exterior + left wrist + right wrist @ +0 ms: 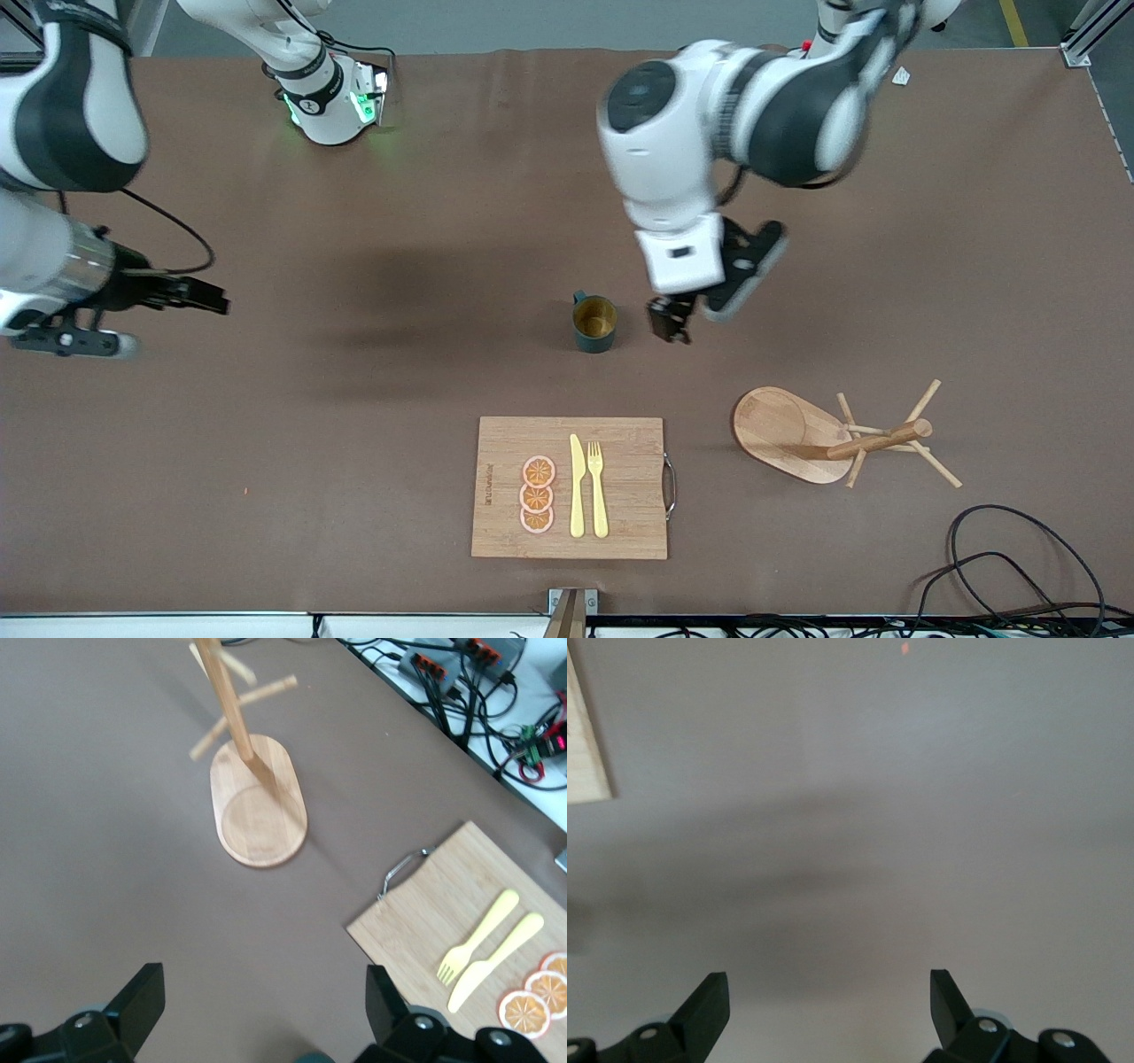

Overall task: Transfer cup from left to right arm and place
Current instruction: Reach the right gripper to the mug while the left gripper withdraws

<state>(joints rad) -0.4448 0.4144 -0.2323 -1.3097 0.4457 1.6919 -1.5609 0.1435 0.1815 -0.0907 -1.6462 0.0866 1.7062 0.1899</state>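
Front view: one cup (594,323) upright mid-table (354,399), mouth up, handle toward the robots' bases. Left gripper (680,317) beside it, fingers spread, empty; right gripper (190,294) waits, fingers apart.
Left wrist view: one fork (478,947), one knife (498,959), three orange slices (536,994).
Right wrist view: bare table.

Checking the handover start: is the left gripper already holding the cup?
No. The cup stands alone on the table, while the left gripper hangs open beside it, not touching.
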